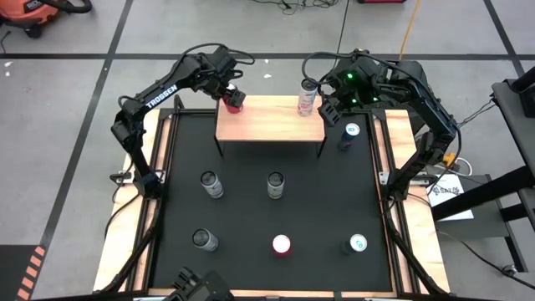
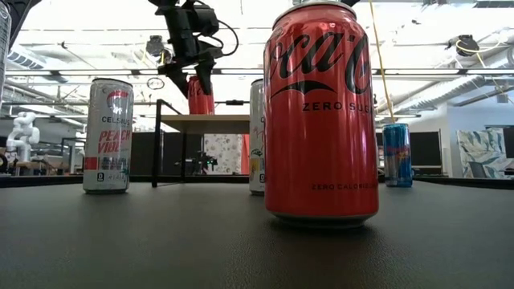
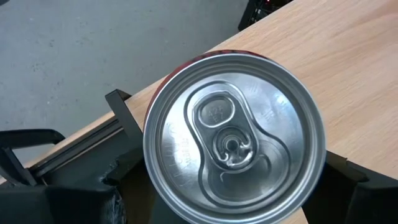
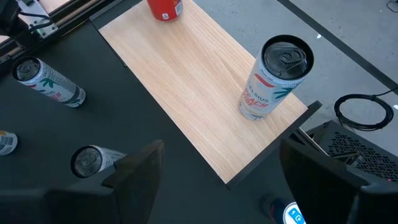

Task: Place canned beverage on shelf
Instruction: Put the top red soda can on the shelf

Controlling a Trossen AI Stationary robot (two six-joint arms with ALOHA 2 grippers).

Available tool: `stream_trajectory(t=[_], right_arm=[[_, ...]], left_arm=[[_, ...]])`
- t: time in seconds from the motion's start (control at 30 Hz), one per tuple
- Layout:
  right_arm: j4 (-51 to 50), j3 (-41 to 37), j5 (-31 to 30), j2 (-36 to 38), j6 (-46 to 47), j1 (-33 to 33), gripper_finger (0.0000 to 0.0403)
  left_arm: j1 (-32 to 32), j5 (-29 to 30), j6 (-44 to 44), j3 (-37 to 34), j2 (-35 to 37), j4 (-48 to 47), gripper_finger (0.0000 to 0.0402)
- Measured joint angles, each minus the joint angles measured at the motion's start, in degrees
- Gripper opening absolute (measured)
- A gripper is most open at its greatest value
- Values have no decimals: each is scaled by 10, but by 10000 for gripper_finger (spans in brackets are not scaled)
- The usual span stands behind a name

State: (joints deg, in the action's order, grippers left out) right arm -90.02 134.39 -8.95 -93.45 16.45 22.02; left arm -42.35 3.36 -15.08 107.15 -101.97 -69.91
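Note:
A red canned beverage (image 1: 235, 101) stands upright at the far left corner of the wooden shelf (image 1: 269, 124), with my left gripper (image 1: 233, 94) shut on it. Its silver top (image 3: 233, 137) fills the left wrist view. In the low view its bottom (image 2: 201, 111) is level with the shelf top (image 2: 210, 122). A white can (image 4: 273, 78) stands on its base near the shelf's far right corner. My right gripper (image 1: 331, 110) hangs open above the shelf's right end, with nothing between its fingers (image 4: 134, 171). My left gripper has the red can's upper part (image 2: 200, 83) between its two fingers (image 3: 84, 196), one on each of two opposite sides. The fingers come steeply from above, slanting from the table's left. The can is upright over the shelf corner; whether it rests there I cannot tell.
Several cans stand on the black mat: two mid-table (image 1: 211, 184) (image 1: 275, 185), three near the front, among them a red one (image 1: 282, 245), and a blue one (image 1: 351, 134) just right of the shelf. The shelf's middle is bare wood.

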Motion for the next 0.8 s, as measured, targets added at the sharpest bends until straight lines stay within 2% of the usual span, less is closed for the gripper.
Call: stream_trajectory(t=[0.8], right_arm=[[0, 0, 0, 0, 0, 0, 303]], left_arm=[[0, -4, 4, 0, 0, -11, 303]])
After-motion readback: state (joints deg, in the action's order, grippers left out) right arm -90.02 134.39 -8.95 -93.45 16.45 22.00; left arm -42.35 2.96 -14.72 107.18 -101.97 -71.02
